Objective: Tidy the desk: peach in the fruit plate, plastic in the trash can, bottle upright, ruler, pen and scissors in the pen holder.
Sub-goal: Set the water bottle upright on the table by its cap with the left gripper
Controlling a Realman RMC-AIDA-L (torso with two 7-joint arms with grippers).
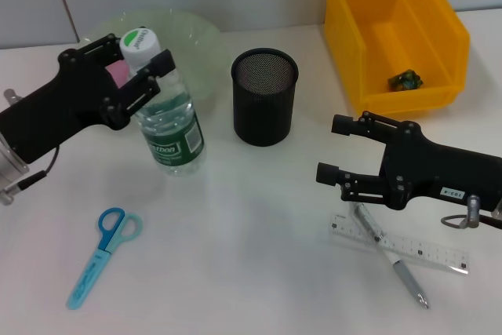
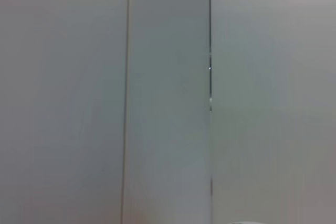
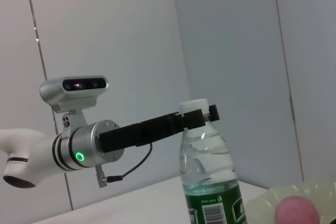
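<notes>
On the white table (image 1: 259, 272) stood one of each thing, beginning with the largest: one yellow bin (image 1: 396, 33) at the far right, holding a small dark green scrap (image 1: 406, 79) on its floor. One pale green plate (image 1: 184, 45) sat at the far left, with one pink peach (image 3: 297, 211) in it, clearest in the right wrist view. One black mesh holder (image 1: 264, 96) stood between the plate and the bin.

One bottle (image 1: 166, 119) stood upright just in front of the plate; it was clear plastic with a green label and a white cap. The left gripper (image 1: 140, 64) had its fingers clamped on the neck of the bottle, just under the cap. The right gripper (image 1: 337, 149) hung low over the table on the right, its two fingers spread apart and holding nothing.

Near the right arm lay one clear ruler (image 1: 416, 250) and one silver pen (image 1: 400, 268), the pen crossing the ruler. One pair of blue scissors (image 1: 102, 256) lay closed at the near left, well apart from the rest. The left wrist view showed only a grey wall.
</notes>
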